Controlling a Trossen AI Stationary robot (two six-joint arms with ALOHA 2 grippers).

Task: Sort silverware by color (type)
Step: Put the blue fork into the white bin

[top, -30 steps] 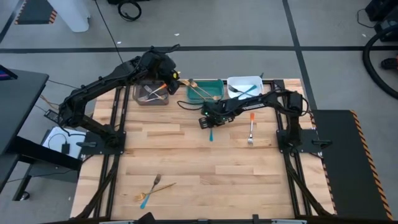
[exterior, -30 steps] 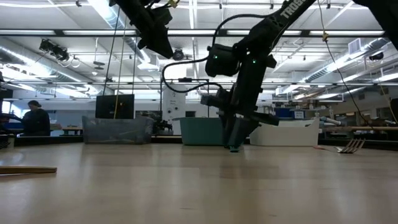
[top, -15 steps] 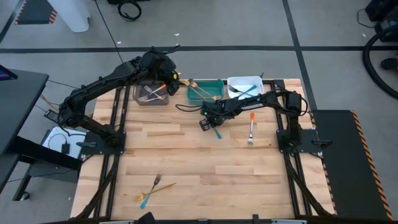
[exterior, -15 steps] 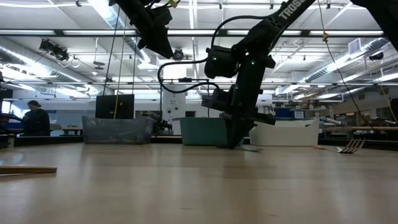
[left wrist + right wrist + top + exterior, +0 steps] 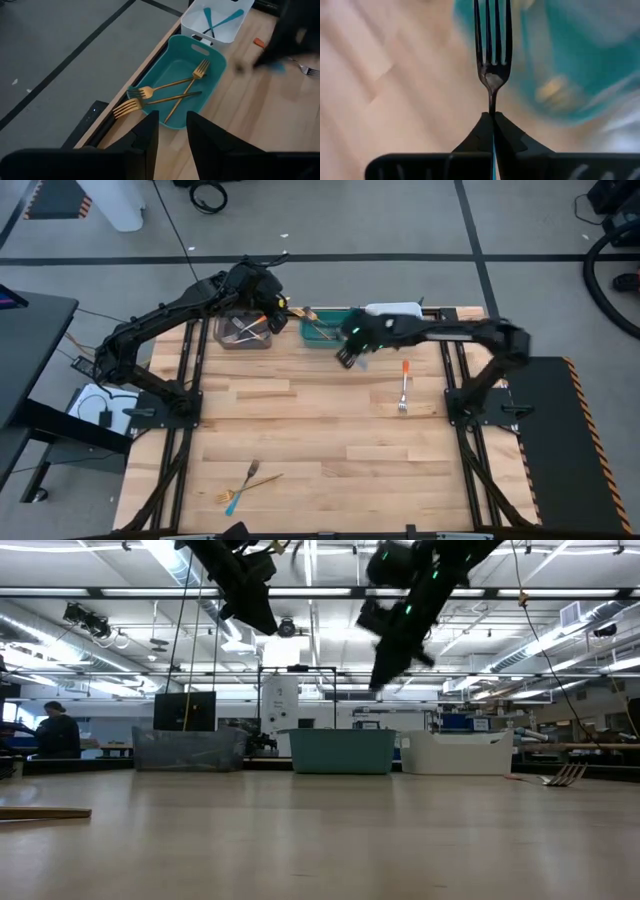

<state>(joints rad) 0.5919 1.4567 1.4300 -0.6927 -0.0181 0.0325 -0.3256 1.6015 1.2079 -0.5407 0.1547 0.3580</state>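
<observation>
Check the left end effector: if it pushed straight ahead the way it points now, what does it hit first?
Most likely the teal bin. The left end effector, fingers apart, aims at its near rim and the gold forks lying inside. Depth is unclear, so it could touch a fork handle before the rim.

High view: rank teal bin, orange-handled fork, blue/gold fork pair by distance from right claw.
From the right claw, shut on a fork:
1. Teal bin, just behind it at the table's back edge.
2. Orange-handled fork, toward the right side.
3. Fork pair, front left, farthest.
</observation>
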